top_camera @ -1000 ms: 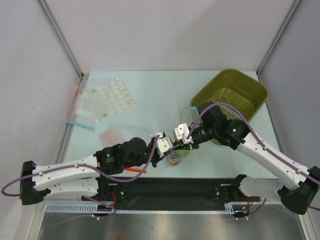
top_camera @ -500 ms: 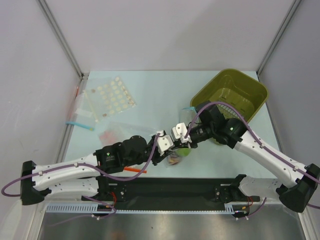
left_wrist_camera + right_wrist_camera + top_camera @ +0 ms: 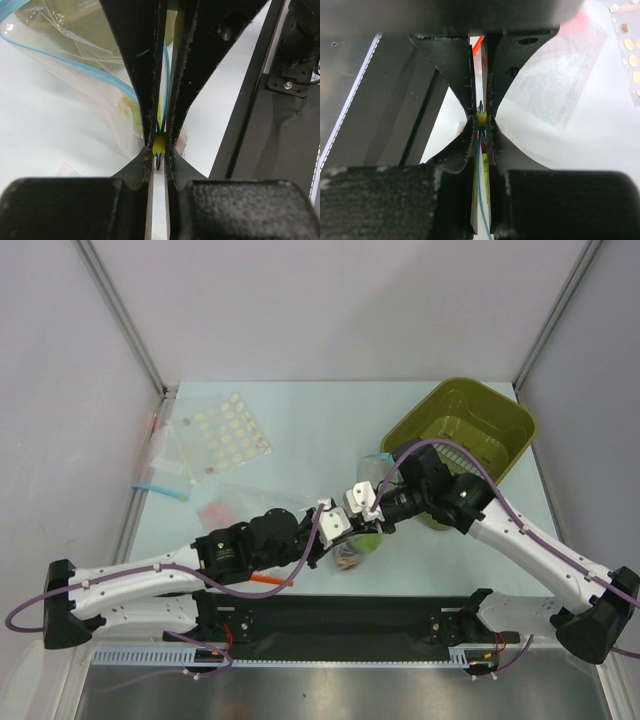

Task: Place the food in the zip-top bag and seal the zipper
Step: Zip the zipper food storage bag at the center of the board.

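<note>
The left hand [image 3: 340,537] and right hand [image 3: 362,524] hide most of the zip-top bag [image 3: 371,471] and food [image 3: 368,541].

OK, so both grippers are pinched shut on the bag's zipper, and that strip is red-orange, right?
Not red-orange. Both the left gripper and right gripper are shut on the zipper, but the strip is light blue, as the left wrist view shows.

Table [image 3: 300,420]: pale mint flat top.
Back right: olive-green plastic basket [image 3: 470,430].
Back left: clear plastic bag with rows of white dots [image 3: 220,435].
Left edge: clear bag with a light blue strip [image 3: 158,489].
Centre left: crumpled clear bag with a red patch [image 3: 222,506].
Centre front: clear zip-top bag [image 3: 368,472], fruit inside; contact with the top unclear.
</note>
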`<state>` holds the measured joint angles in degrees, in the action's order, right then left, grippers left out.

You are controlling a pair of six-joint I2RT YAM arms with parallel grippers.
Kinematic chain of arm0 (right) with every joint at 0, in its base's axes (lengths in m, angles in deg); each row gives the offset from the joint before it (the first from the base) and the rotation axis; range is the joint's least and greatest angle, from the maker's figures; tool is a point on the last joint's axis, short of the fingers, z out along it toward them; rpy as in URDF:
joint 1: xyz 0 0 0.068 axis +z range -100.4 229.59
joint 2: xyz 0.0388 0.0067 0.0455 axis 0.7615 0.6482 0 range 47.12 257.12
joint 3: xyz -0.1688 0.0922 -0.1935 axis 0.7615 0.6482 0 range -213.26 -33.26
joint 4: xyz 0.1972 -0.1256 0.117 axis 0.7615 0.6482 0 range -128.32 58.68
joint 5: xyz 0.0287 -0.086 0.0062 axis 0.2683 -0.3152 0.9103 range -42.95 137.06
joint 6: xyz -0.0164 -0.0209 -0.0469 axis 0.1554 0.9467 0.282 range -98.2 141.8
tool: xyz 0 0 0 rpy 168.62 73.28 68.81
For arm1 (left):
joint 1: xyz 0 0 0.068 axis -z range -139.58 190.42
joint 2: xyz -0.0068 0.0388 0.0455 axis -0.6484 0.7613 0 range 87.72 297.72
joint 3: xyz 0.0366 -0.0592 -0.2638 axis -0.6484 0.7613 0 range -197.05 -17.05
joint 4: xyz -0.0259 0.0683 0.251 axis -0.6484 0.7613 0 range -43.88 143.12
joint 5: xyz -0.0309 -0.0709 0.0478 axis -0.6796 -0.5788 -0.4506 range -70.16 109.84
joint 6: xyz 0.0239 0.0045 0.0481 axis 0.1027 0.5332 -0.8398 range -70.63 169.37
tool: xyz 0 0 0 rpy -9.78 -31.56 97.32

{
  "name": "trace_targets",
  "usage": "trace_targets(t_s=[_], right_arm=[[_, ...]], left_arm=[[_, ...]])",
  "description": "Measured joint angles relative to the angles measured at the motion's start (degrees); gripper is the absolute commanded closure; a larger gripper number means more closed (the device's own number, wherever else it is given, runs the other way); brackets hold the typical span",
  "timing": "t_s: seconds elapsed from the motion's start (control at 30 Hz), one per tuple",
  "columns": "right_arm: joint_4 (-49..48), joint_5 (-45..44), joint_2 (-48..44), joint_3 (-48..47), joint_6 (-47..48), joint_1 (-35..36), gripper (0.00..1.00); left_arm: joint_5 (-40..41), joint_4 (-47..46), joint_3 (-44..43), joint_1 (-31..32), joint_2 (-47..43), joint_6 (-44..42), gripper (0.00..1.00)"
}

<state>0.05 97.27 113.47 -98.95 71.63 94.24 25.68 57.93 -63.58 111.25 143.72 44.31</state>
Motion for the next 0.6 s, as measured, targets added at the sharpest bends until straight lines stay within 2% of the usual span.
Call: trace_targets(t_s=[0.33, 0.37, 0.4, 0.6], right_arm=[[-2.4, 5.31, 0.74, -1.53, 0.74, -1.55, 1.0], [-2.78, 5.75, 0.83, -1.57, 0.83, -1.6, 1.0], [-2.99, 6.05, 0.96, -1.64, 0.85, -1.64, 1.0], [-2.62, 5.25, 2.08, -1.84, 0.79, -3.43, 1.0]], left_arm=[[0.0, 0.07, 0.02, -0.85, -4.26, 0.02, 0.99], [-0.02, 0.15, 0.02, -0.9, -4.52, 0.04, 0.93], [0.02, 0.24, 0.02, -0.9, -4.68, 0.04, 0.82], [0.61, 2.73, 0.04, -1.01, -5.03, 0.07, 0.61]])
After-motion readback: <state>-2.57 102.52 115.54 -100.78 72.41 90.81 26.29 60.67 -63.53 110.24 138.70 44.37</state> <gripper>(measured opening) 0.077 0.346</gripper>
